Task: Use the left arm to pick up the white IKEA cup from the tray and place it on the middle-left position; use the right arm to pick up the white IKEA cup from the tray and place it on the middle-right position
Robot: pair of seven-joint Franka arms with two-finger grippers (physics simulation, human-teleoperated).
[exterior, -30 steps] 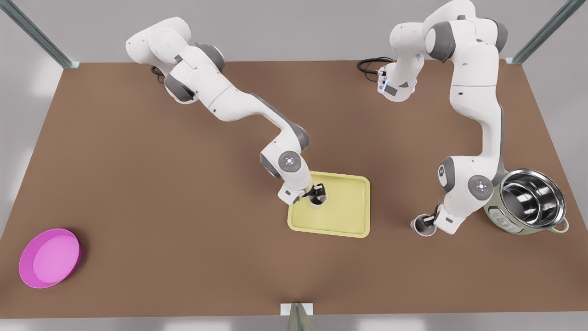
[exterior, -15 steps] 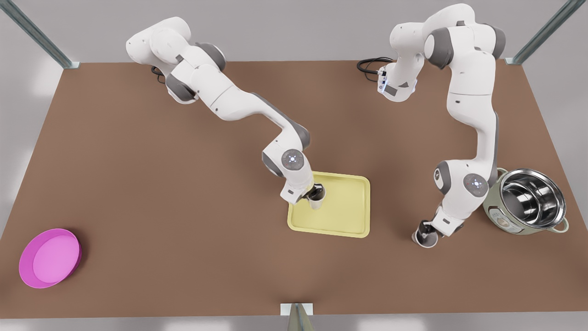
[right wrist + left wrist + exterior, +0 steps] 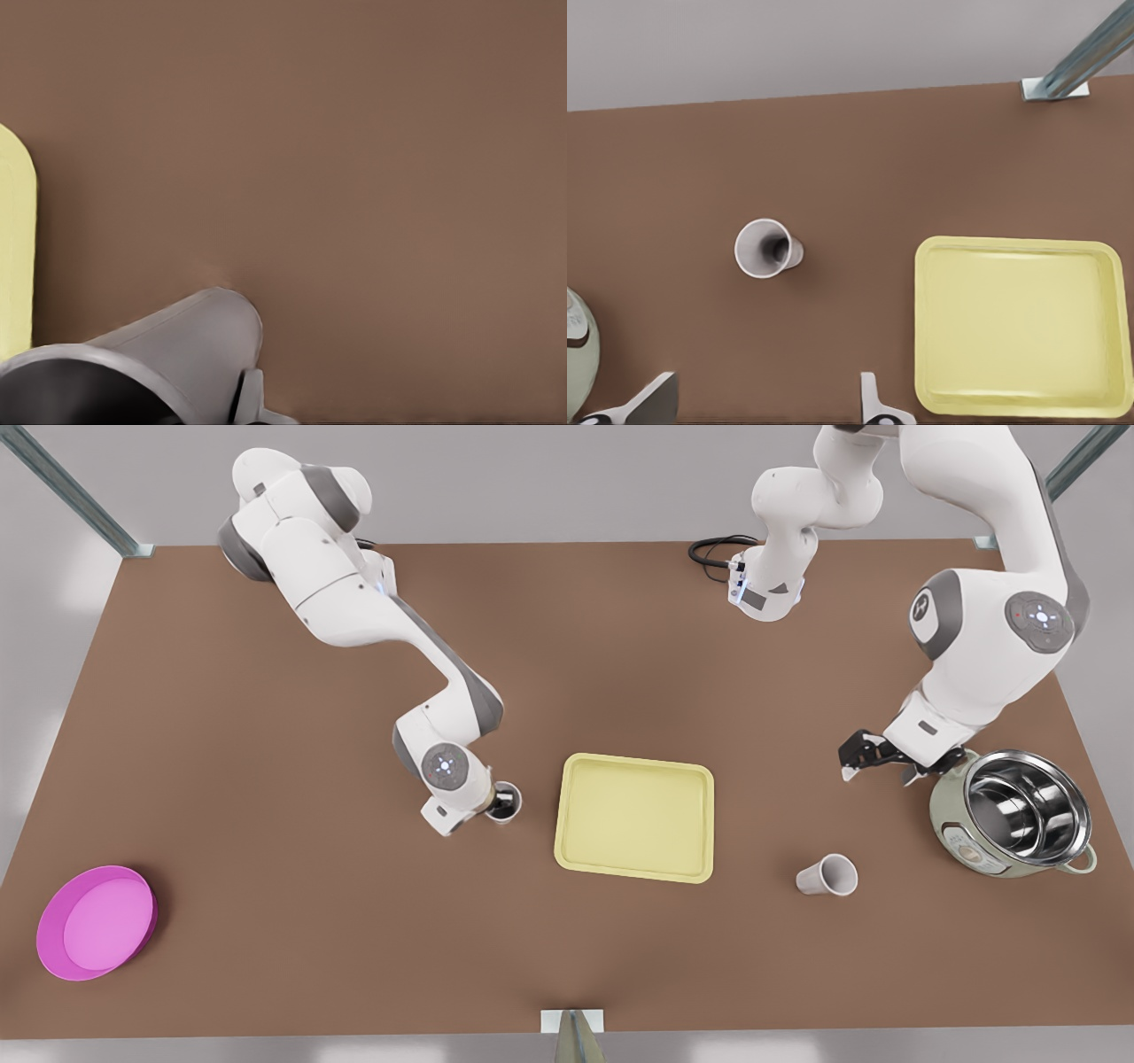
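On the front view's left, my right gripper point(image 3: 498, 804) is shut on a white cup point(image 3: 506, 801) low over the brown table, just left of the pale-yellow tray point(image 3: 634, 817). Up close in the right wrist view, that cup point(image 3: 168, 354) sits beside one finger point(image 3: 252, 394), with the tray's edge point(image 3: 13, 239) nearby. A second white cup point(image 3: 827, 875) rests on the table right of the tray, standing upright. My left gripper point(image 3: 875, 774) hangs open above and behind it. The left wrist view shows its fingertips point(image 3: 873, 403) spread, the cup point(image 3: 767, 249) and the bare tray point(image 3: 1023, 325).
A steel pot in a pale green cooker point(image 3: 1019, 815) stands at the front view's right, close under the left gripper. A round magenta dish point(image 3: 96, 921) lies at the near left corner. Black cables point(image 3: 713, 549) sit at the back edge.
The right gripper carried its cup off the tray to the table on the tray's left. The left gripper let go of the other cup and rose back toward the pot.
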